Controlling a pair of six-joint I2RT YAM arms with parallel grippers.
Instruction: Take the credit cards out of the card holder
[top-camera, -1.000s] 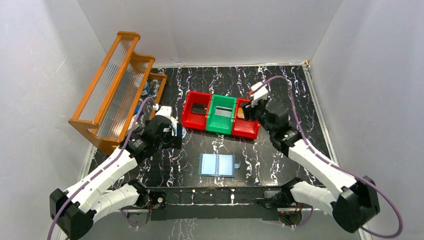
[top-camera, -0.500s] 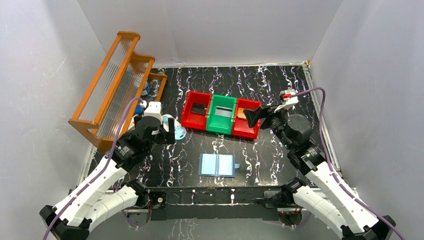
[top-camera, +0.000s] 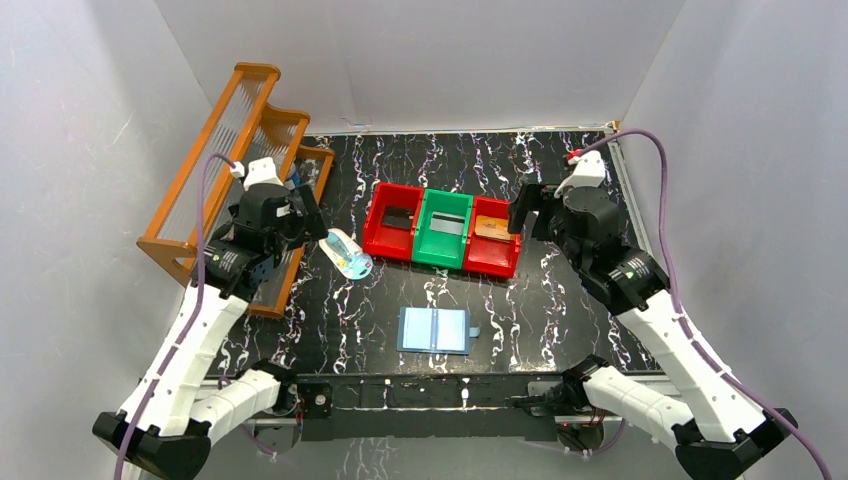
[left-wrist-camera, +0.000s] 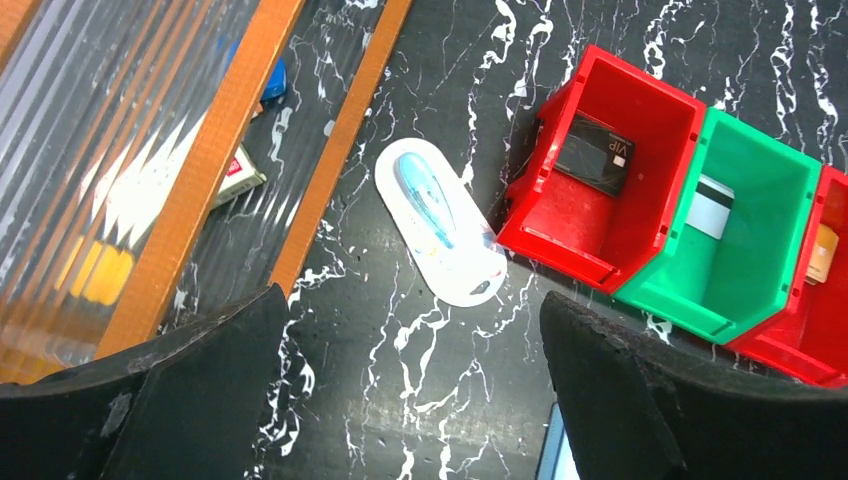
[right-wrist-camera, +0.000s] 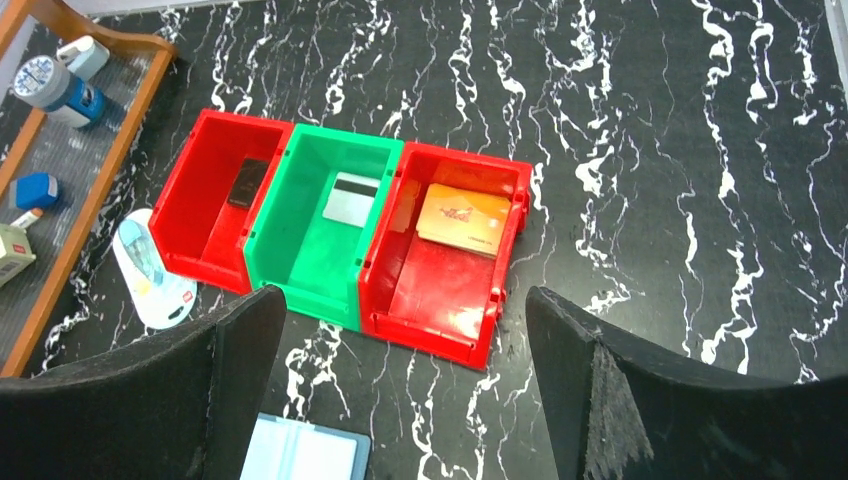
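Observation:
The blue card holder (top-camera: 434, 329) lies open and flat near the front middle of the table; its corner shows in the right wrist view (right-wrist-camera: 305, 450). The black card (right-wrist-camera: 246, 182) lies in the left red bin (top-camera: 392, 221), the pale grey-white card (right-wrist-camera: 350, 200) in the green bin (top-camera: 442, 230), the tan-orange card (right-wrist-camera: 464, 219) in the right red bin (top-camera: 492, 243). My left gripper (top-camera: 311, 212) is open and empty, raised beside the orange rack. My right gripper (top-camera: 528, 208) is open and empty, raised right of the bins.
An orange wooden rack (top-camera: 232, 167) with small items stands at the back left. A white-and-blue oval case (top-camera: 348, 254) lies between the rack and the left red bin, also in the left wrist view (left-wrist-camera: 438, 219). White walls enclose the table.
Both arms have lifted and pulled back from the bins: the left gripper moved up and left toward the rack, the right gripper rose to the right of the bins. The oval case is now uncovered.

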